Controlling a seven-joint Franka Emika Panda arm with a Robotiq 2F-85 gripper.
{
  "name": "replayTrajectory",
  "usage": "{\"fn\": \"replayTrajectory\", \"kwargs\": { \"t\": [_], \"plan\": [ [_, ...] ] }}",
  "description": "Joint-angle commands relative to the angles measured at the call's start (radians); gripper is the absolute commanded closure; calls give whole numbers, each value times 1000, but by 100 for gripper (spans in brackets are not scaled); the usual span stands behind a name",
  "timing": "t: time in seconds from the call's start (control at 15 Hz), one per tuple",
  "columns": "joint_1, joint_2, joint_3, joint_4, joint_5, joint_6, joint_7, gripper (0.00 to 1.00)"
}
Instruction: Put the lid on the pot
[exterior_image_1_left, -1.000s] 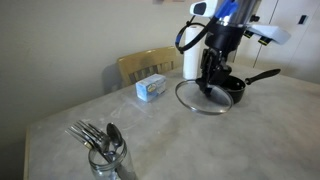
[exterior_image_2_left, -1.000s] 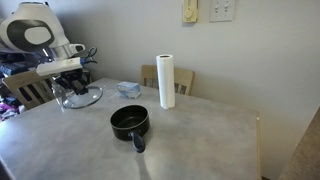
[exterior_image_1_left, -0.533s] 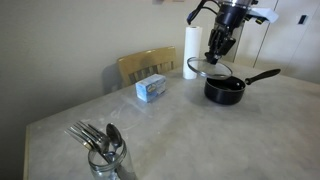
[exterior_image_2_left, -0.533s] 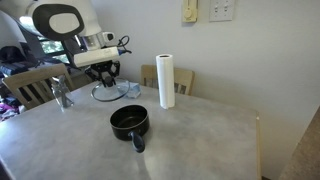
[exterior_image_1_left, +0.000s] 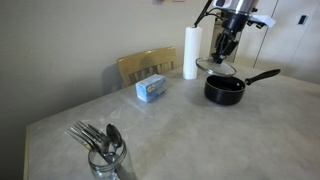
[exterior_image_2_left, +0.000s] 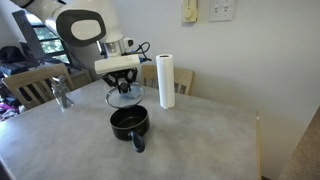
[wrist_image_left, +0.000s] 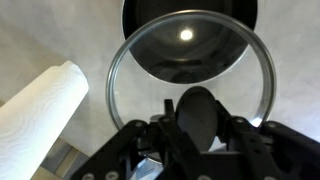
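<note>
**Lid held over the pot, off-centre**

The gripper (exterior_image_1_left: 224, 50) is clamped on the lid (exterior_image_1_left: 217, 68). In the wrist view its fingers (wrist_image_left: 160, 128) press on either side of the black knob (wrist_image_left: 200, 112). The lid hangs in the air above the pot (exterior_image_1_left: 225, 90), apart from it, with the glass disc lying about flat and the knob pointing up.

The two are not lined up. In the wrist view the pot (wrist_image_left: 190, 20) shows only under the far part of the lid (wrist_image_left: 150, 75), while table top shows under the near part.

The pot stands upright on the table (exterior_image_1_left: 180, 125) with its mouth upward. Seen through the glass, its dark inside carries one bright glint. Its long straight handle (exterior_image_1_left: 262, 75) runs level and straight out from the body. In an exterior view it points to the right of the picture, and in an exterior view the handle (exterior_image_2_left: 137, 143) points toward the camera.

An upright paper towel roll (exterior_image_1_left: 190, 52) stands near the pot. At the near corner of the table, well apart from the pot, a clear glass (exterior_image_1_left: 107, 160) holds cutlery (exterior_image_1_left: 95, 133), forks and a spoon standing up out of it. A small blue box (exterior_image_1_left: 152, 88) lies between that glass and the pot.
</note>
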Motion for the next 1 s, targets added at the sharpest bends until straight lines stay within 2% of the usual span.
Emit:
{"fn": "replayTrajectory", "kwargs": {
  "t": [0.0, 0.53, 0.93],
  "plan": [
    [-29, 33, -2, 15, 31, 4, -42, 85],
    [-43, 104, 0, 1, -4, 36, -27, 85],
    [-39, 101, -16, -3, -58, 52, -14, 85]
  ]
}}
